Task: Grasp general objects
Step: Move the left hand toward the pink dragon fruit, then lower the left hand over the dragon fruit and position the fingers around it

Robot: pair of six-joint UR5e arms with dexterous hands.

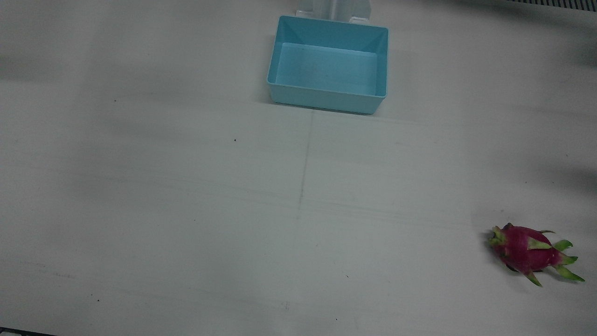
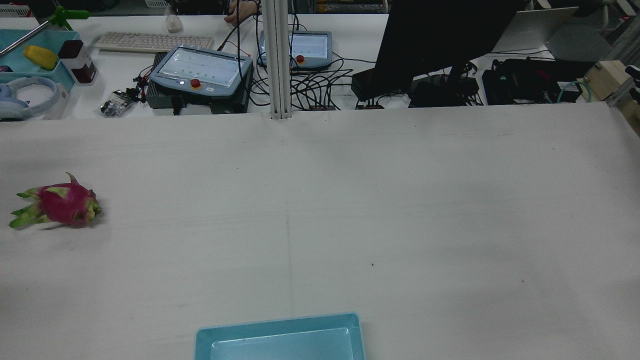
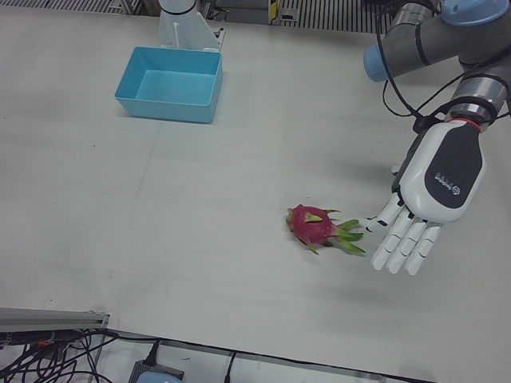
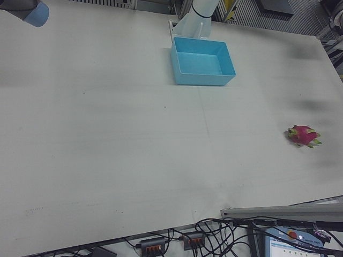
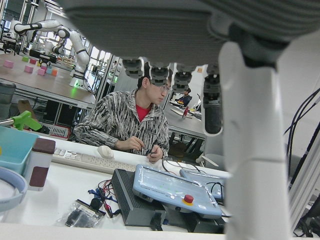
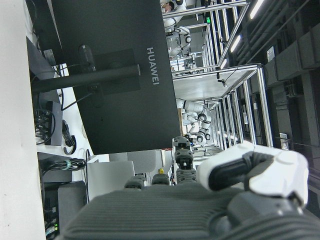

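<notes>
A plain white table (image 1: 186, 210) fills the station, bare but for two things. Near the operators' edge, on the robot's left half, a magenta dragon fruit with green scales (image 3: 315, 226) lies on its side. Just beside its leafy tips hangs the left hand (image 3: 423, 199), fingers spread and holding nothing. At the far side, by the pedestals, sits an empty light-blue plastic bin (image 1: 329, 63).

This looks like the approach step; next the hand must come over the fruit and close around its body.

Only the left-front view shows that hand whole. The right hand (image 6: 210, 200) appears just in its own camera, fingers apparently extended.
</notes>
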